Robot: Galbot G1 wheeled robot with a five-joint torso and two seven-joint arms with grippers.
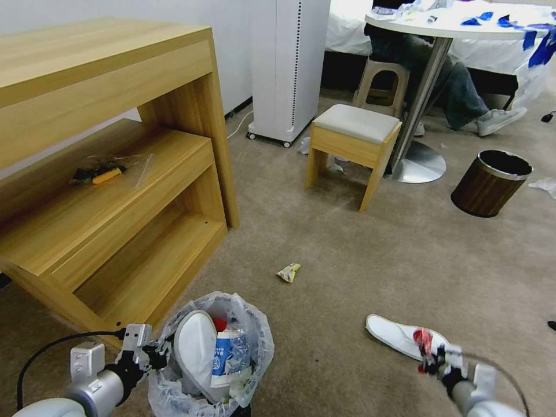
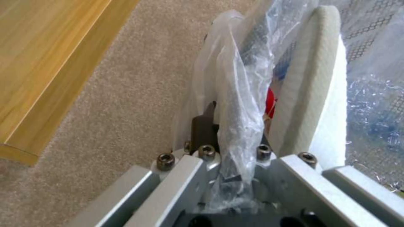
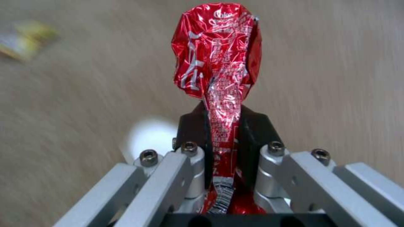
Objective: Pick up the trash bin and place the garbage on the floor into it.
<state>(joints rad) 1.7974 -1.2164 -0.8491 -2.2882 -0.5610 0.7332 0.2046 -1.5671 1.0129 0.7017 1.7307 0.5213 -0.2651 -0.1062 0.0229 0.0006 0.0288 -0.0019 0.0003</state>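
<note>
The trash bin [image 1: 174,382], lined with a crinkly translucent bag, hangs at the lower left with my left gripper [image 1: 157,352] shut on its rim and bag [image 2: 235,94]. Inside it stand a white slipper [image 1: 196,341], a blue-white carton [image 1: 223,359] and something red. My right gripper [image 1: 430,356] at the lower right is shut on a crushed red Coke can, held above the beige floor [image 1: 359,255]. Under and behind that gripper lies a second white slipper [image 1: 394,333]. A yellow wrapper [image 1: 289,271] lies on the carpet mid-view, blurred in the right wrist view [image 3: 25,39].
A wooden shelf unit [image 1: 104,174] fills the left. Farther back stand a padded stool [image 1: 351,147], a white appliance [image 1: 288,63], a round table's metal base [image 1: 418,163] and a brown wood-grain bin [image 1: 490,182]. Crumpled paper [image 1: 544,185] lies at the right edge.
</note>
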